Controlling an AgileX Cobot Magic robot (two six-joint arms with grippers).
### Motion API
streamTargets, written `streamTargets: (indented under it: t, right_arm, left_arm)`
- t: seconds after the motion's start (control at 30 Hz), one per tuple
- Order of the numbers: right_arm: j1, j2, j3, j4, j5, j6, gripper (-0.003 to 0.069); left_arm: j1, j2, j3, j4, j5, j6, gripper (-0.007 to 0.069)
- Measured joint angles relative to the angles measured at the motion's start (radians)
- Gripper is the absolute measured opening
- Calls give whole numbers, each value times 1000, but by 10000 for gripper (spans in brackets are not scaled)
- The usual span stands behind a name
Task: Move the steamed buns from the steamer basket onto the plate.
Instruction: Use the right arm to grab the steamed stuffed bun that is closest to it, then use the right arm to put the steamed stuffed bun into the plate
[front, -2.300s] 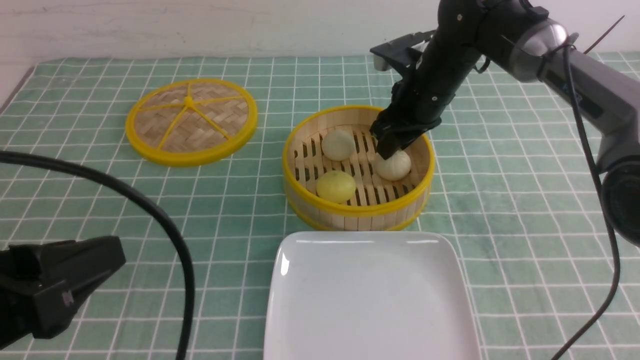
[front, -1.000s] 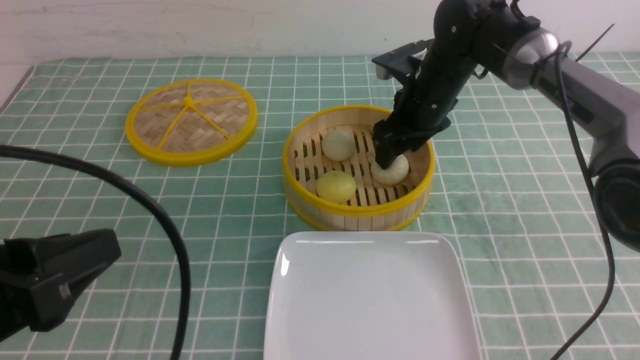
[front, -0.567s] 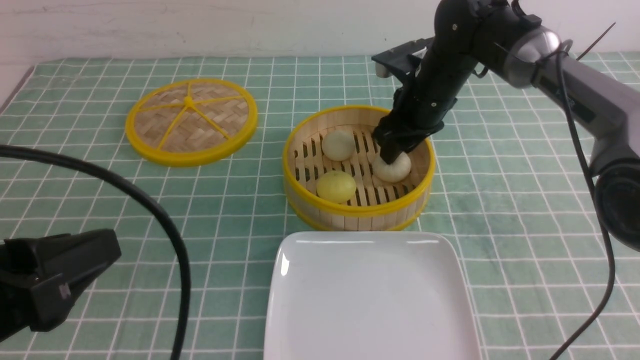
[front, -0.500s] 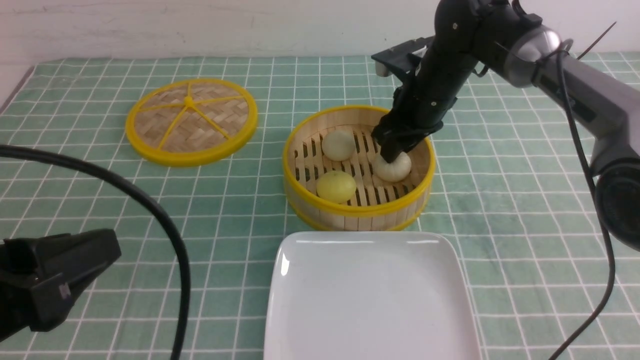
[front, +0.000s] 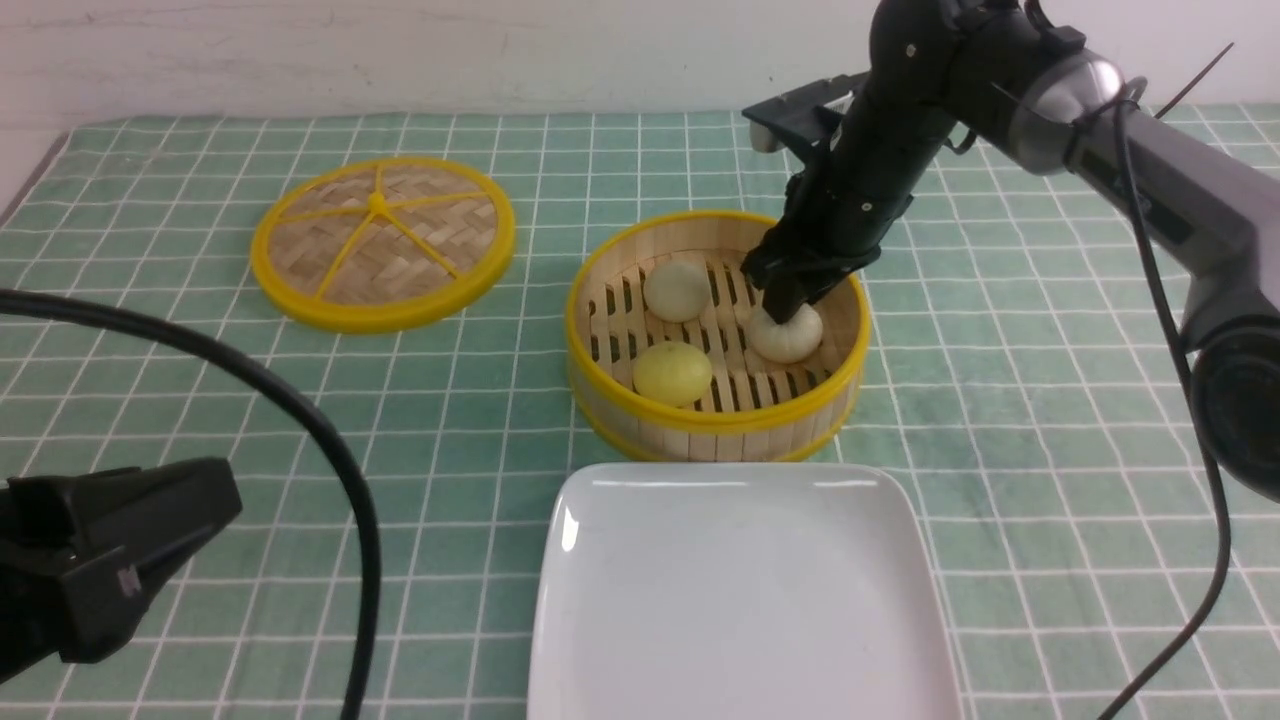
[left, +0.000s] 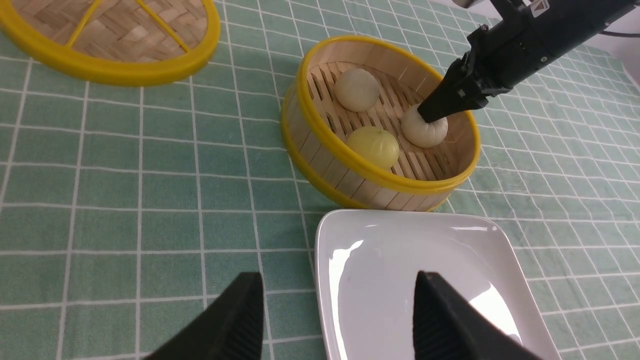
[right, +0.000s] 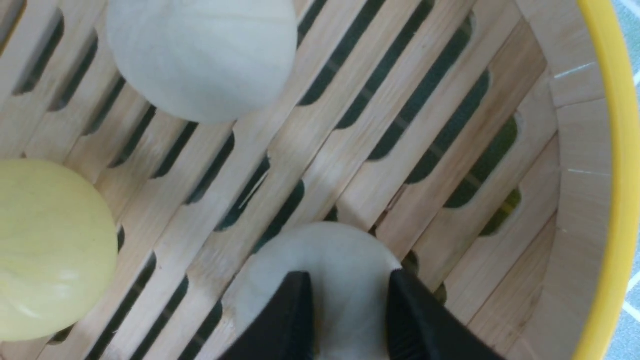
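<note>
Pinching pleated white bun (right: 350, 270), R fingers (right: 298, 310).

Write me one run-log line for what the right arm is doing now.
right gripper | around pale bun, fingers closed on it | bun inside steamer basket | plate empty

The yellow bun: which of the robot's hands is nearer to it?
The right. That hand is at the pale bun beside the yellow one, inside the basket; the left hand is outside, well left of the plate.
</note>
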Motion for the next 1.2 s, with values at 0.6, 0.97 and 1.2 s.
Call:
streamTargets:
  t: [0.6,0.97,1.2]
  right_arm:
    - [0,-159,-97,-15,13,0,18]
    - [0,-366,-99,-15,27,103,18]
    - [0,-571,201,23,28,128,18]
  left_arm:
    - [0,0,0,0,-1,0,421]
    - [0,0,0,0,-40,0,421]
    - [0,0,0,0,-41,0,421]
